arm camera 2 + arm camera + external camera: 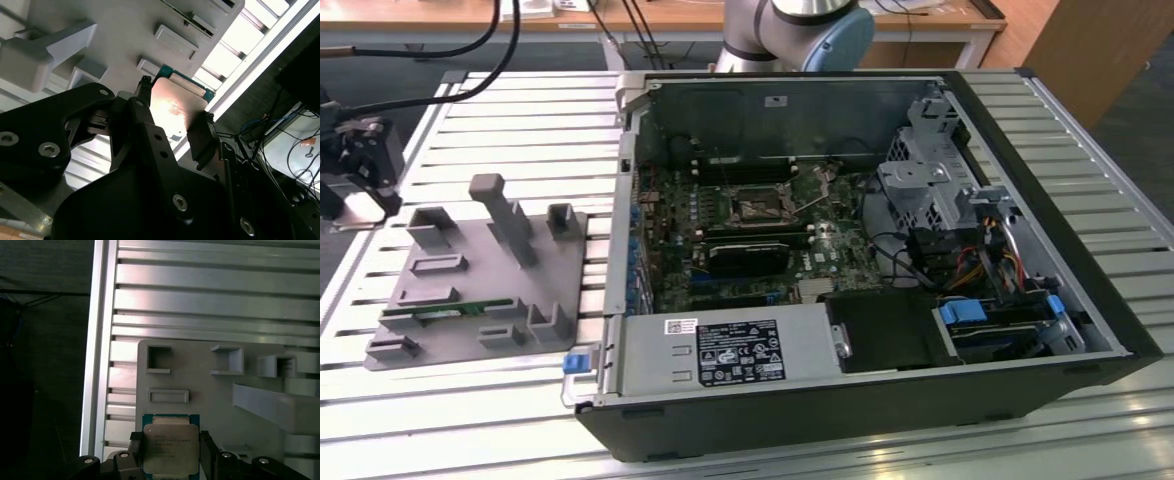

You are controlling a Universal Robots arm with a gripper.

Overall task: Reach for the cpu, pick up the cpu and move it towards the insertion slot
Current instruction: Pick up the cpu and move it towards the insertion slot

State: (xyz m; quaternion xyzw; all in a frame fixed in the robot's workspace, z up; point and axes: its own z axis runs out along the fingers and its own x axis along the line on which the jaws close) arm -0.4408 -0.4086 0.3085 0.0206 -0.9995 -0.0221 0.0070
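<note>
Cpu (170, 449) is clamped between the two black fingers (200, 137) of the gripper (176, 102). The silver lid faces the first wrist camera, with a thin green edge round it. In both wrist views the fingers bear on two opposite edges. The jaws stand no wider than the chip and hold nothing else. It appears clear of the grey fixture (200, 385) beneath it, so I judge it lifted, not seated.

Handling, as a judgement:
- **Weight and stiffness:** the chip is light, thin and stiff.
- **Grip:** the polished lid is slippery, so the hold depends on the edges alone.
- **Fragility:** the underside is likely delicate and should meet nothing on the way.
- **Risk:** a tilt or knock could twist it in so narrow a grip, so it wants carrying level.

In the exterior view the gripper hangs at the exterior view's left edge. It is over the slatted table (507, 110), beside the fixture's far corner. A green memory stick (447, 312) lies in the fixture, apart from the chip.

The slot (758, 208) lies well apart, towards the exterior view's right. It sits on the board inside the open case (1067, 300). The case's near wall (630, 190) stands between gripper and slot and would have to be cleared from above. A dark card (744, 258) lies just beside the slot, with a drive cage (927, 180) and loose cables (967, 265) farther off. The opening over the slot itself looks unobstructed.
</note>
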